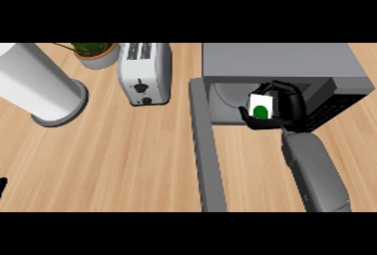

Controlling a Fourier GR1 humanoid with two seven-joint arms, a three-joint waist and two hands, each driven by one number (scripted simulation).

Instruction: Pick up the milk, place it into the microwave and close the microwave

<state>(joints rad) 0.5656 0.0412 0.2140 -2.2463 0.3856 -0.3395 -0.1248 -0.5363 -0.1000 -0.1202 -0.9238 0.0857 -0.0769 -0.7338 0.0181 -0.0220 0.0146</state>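
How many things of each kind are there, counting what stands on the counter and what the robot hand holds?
microwave: 1
toaster: 1
plant: 1
white cylinder: 1
milk, in the right robot hand: 1
Total: 5

The right hand (291, 106) curls round the milk (261, 105), hiding all but one white face with a green mark. Hand and milk cover much of the microwave (280, 62) cavity. The left hand (2, 188) is a black sliver at the left edge. The plant (94, 48) is cut off at the top, the door (207, 164) at the bottom.
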